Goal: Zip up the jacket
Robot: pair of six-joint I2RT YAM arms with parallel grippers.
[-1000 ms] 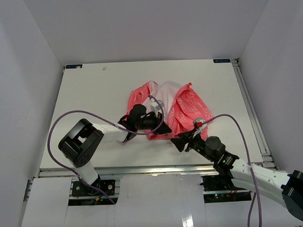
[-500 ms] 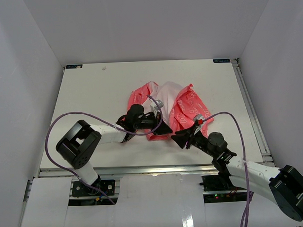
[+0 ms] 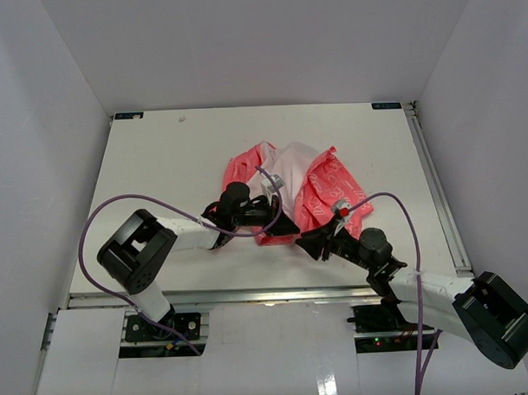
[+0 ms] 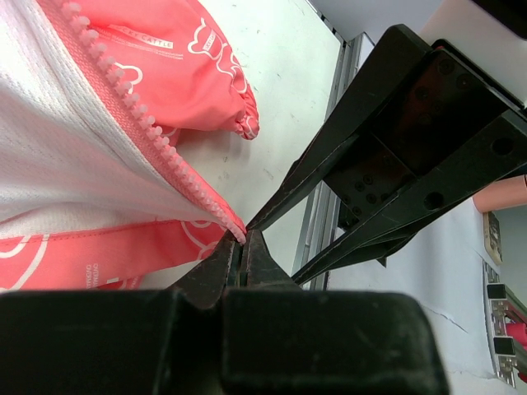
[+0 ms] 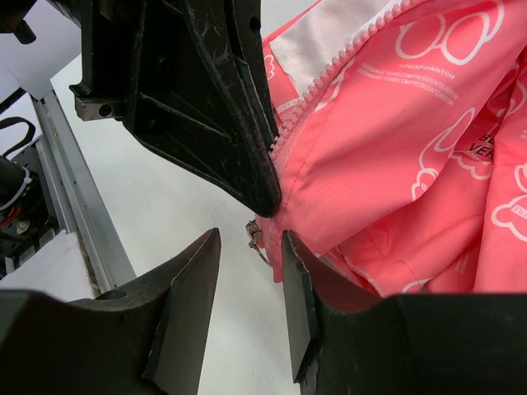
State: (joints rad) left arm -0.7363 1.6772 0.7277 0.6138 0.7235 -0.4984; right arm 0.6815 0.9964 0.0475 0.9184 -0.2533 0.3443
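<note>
The coral-pink jacket (image 3: 326, 188) with white print lies open on the white table, its white lining (image 3: 289, 171) showing. My left gripper (image 3: 288, 225) is shut on the bottom end of the jacket's zipper edge (image 4: 235, 234); the zipper teeth (image 4: 136, 103) run up and left from it. My right gripper (image 3: 308, 243) is open just in front of that hem corner. In the right wrist view the small metal zipper pull (image 5: 256, 238) sits between my right fingers (image 5: 188, 280), beside the pink hem (image 5: 362, 164).
The table's front rail (image 3: 250, 293) runs just in front of both grippers. A purple cable (image 3: 100, 220) loops from the left arm, another (image 3: 403, 212) from the right arm. White walls close in the table on three sides.
My right gripper has turned a little and closed partway by the jacket's hem corner, close to the left gripper. The left gripper has held still on the zipper end.
</note>
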